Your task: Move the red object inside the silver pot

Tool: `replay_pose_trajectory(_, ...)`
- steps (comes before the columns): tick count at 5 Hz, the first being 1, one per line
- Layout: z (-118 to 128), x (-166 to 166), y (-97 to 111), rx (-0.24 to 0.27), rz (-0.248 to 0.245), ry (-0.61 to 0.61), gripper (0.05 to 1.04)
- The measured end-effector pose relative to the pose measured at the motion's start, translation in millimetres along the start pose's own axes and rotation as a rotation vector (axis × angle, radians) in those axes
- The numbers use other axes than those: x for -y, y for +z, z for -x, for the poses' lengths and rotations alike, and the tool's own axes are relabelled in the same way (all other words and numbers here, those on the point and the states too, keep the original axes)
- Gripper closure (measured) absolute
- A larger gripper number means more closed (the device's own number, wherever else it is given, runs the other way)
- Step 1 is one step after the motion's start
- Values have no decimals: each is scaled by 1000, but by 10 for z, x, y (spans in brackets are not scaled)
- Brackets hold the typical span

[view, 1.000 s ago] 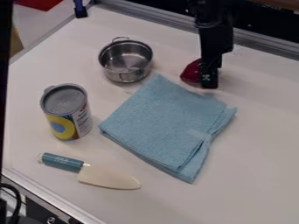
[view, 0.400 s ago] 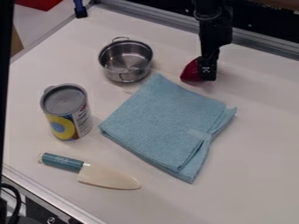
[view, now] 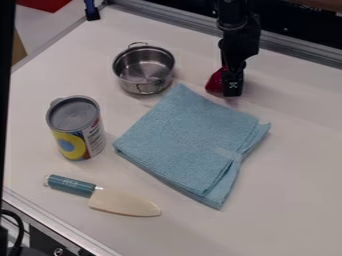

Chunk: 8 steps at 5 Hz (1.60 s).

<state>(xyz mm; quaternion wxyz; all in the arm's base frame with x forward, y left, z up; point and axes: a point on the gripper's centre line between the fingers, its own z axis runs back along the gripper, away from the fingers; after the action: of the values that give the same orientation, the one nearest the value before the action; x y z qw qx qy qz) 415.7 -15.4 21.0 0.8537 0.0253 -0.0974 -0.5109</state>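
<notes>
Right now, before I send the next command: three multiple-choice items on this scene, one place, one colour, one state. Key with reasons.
1. Where is the red object relative to the silver pot?
A) inside it
B) underneath it
C) outside it, by the gripper

2. What colour is the knife handle?
A) blue-green
B) yellow
C) red

3. How does the can stand?
A) on its side
B) upright
C) upside down

Key:
1 C: bare table shows between the red object and the silver pot.
2 A: the knife handle is blue-green up to the pale blade.
3 B: its grey top faces up, its printed side below that.
</notes>
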Motion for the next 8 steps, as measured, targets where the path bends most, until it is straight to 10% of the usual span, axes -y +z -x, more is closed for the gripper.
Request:
replay_pose_trajectory(2, -20, 57, -69, 37, 1, 104, 273)
replay_pose_trajectory(5, 128, -4, 213, 20, 12, 187, 273)
replay_pose_trajectory(8, 1079, -479, 646, -6, -191, 449, 273)
